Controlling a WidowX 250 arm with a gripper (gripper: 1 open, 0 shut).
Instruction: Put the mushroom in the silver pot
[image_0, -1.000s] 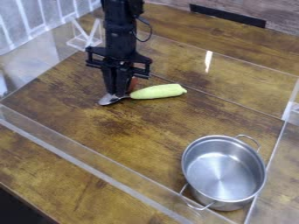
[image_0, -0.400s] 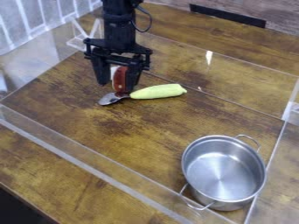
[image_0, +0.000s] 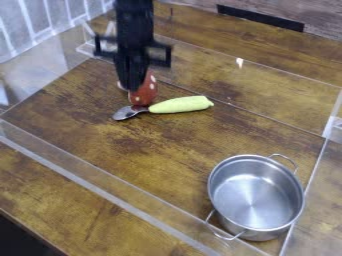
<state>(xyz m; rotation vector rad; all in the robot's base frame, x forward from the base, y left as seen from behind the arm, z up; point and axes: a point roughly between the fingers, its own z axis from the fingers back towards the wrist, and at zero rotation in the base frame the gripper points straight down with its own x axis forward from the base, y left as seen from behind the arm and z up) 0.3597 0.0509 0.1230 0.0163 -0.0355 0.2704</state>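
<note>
Reddish-brown and whitish, the mushroom (image_0: 143, 93) sits at the tips of the fingers (image_0: 131, 80), which I read as closed together on nothing. That part of my view is blurred. The arm points straight down over the far left of the wooden surface (image_0: 154, 155). Just below the mushroom lies a small grey spoon-like piece (image_0: 124, 113), with a yellow-green vegetable (image_0: 181, 103) beside it. The silver pot (image_0: 254, 195) stands well apart, near the right front corner, upright.
</note>
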